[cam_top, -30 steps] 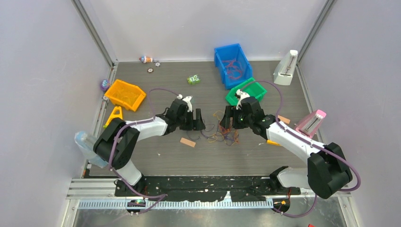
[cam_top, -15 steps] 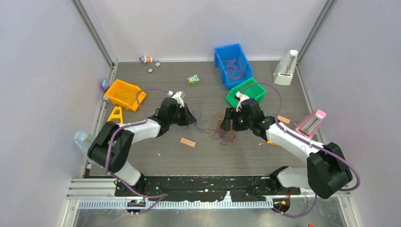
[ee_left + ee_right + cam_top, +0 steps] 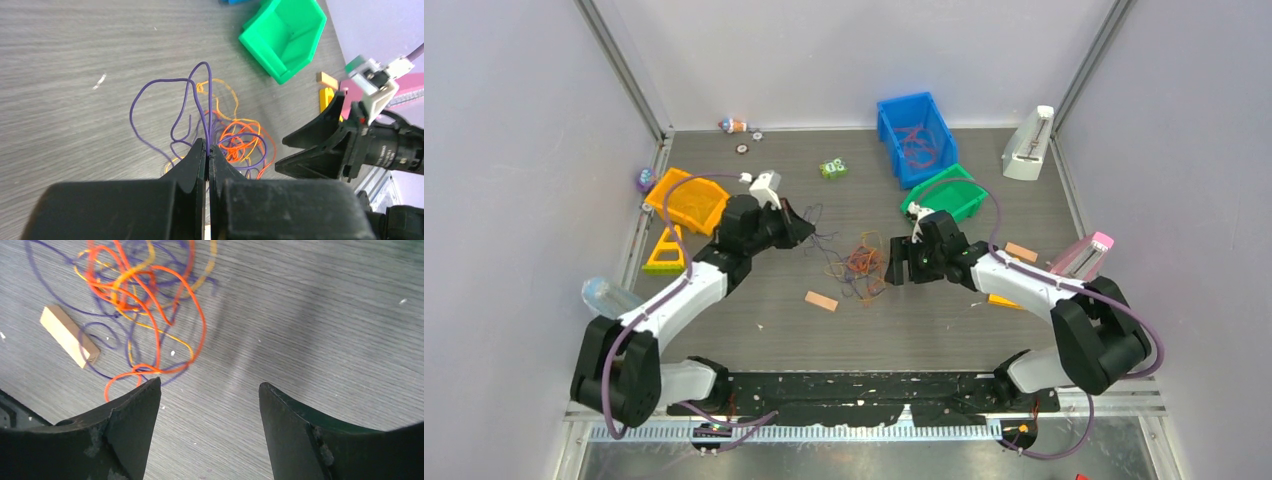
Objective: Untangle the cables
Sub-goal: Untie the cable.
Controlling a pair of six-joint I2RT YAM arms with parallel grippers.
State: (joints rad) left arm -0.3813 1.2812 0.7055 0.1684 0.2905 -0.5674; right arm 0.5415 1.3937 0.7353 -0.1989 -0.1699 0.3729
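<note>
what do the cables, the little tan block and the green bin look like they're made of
cables: probably thin plastic-coated wire, smooth with a slight sheen; they hold springy loops in orange, yellow and purple.
tan block: looks like bare wood, matt and pale, with sharp square edges.
green bin: moulded plastic, fairly glossy, one even colour with soft highlights on its walls.

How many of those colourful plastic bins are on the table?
3: a blue bin at the back, a green bin just in front of it, and an orange bin on the left.

Left end effector (image 3: pixel 207 151) pinched tight — right end effector (image 3: pixel 210 388) spread wide.
</note>
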